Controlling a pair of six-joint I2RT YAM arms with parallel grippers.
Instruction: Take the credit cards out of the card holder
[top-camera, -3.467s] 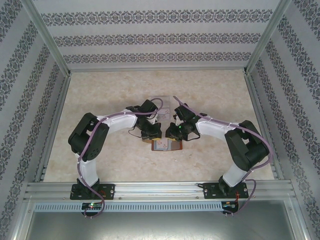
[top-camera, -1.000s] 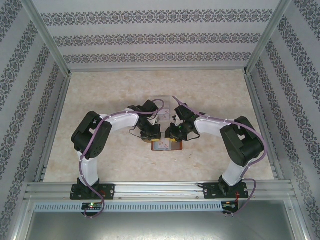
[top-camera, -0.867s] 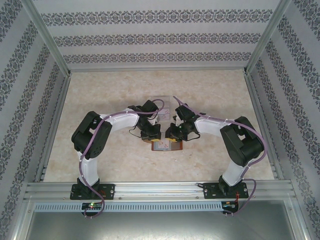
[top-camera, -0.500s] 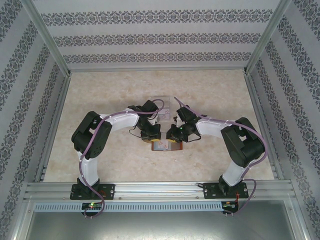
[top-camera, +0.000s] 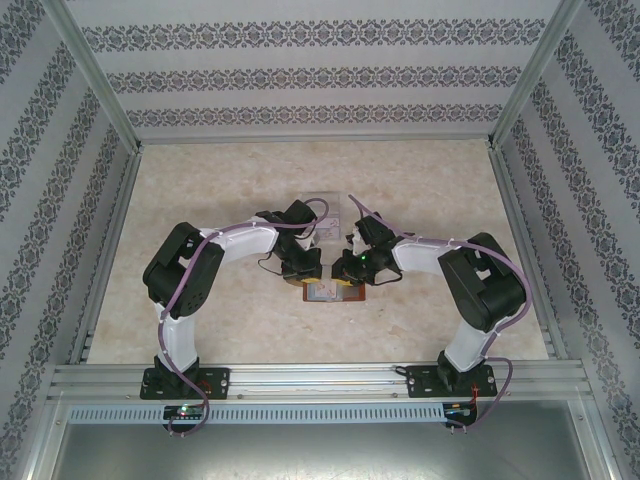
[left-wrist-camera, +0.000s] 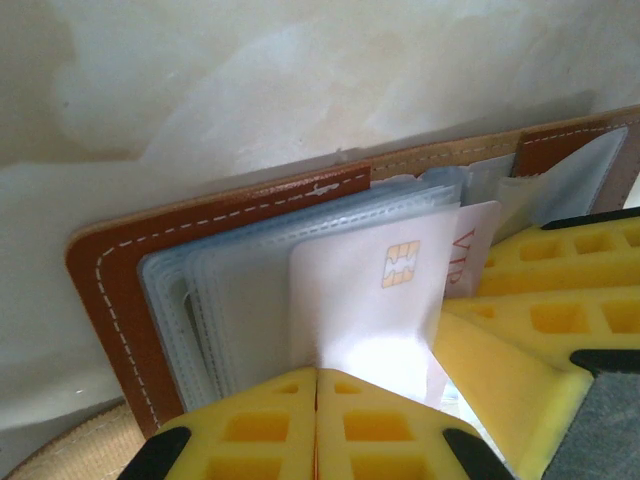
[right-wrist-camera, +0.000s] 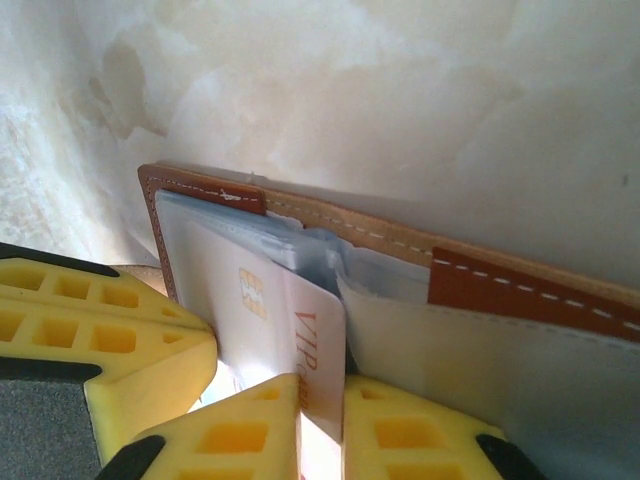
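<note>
Right fingers (right-wrist-camera: 240, 435) tighter around credit card (right-wrist-camera: 285, 330)

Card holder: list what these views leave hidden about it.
- Top view: card holder mostly under both arms; details too small.
- Left wrist: white card's lower edge hidden by left gripper.
- Right wrist: white card's red print cut by right gripper; card count in sleeves unclear.

Marbled beige table (top-camera: 200, 200) carries the open card holder (top-camera: 328, 292) and, seemingly, a clear tray (top-camera: 328, 203) behind
</note>
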